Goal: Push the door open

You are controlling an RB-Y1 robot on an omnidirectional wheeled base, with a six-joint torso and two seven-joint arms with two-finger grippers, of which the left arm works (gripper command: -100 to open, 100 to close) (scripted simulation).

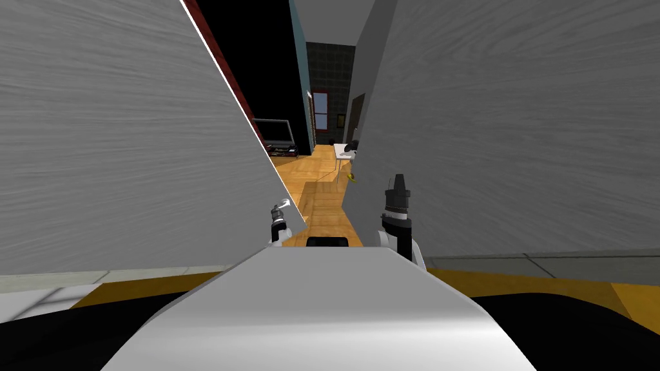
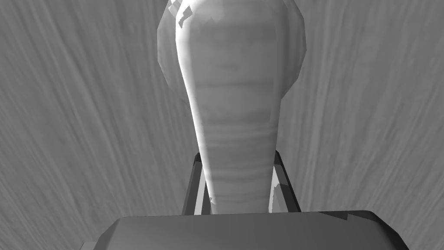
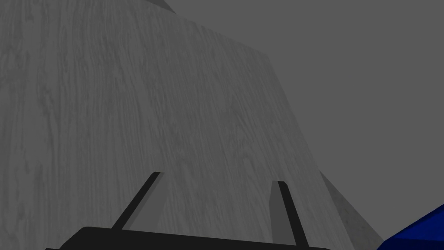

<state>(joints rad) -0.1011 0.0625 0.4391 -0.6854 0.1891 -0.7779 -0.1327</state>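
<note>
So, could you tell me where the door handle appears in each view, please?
Head view: the door handle sits small, low and left of centre, at the grey door's free edge, in the left gripper.
Left wrist view: large, in the middle, clamped between the fingers.
Right wrist view: not in it; the open right gripper faces a grey grained panel.
Shared landmark: the door's grey grain behind the handle.

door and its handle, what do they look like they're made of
Door: looks like wood stained or painted grey, with a matte finish; fine streaky grain lines run across the whole panel. Handle: pale grey, smooth and somewhat glossy, with a bright highlight down one side, so probably metal, though faint bands across it leave that open.
</note>
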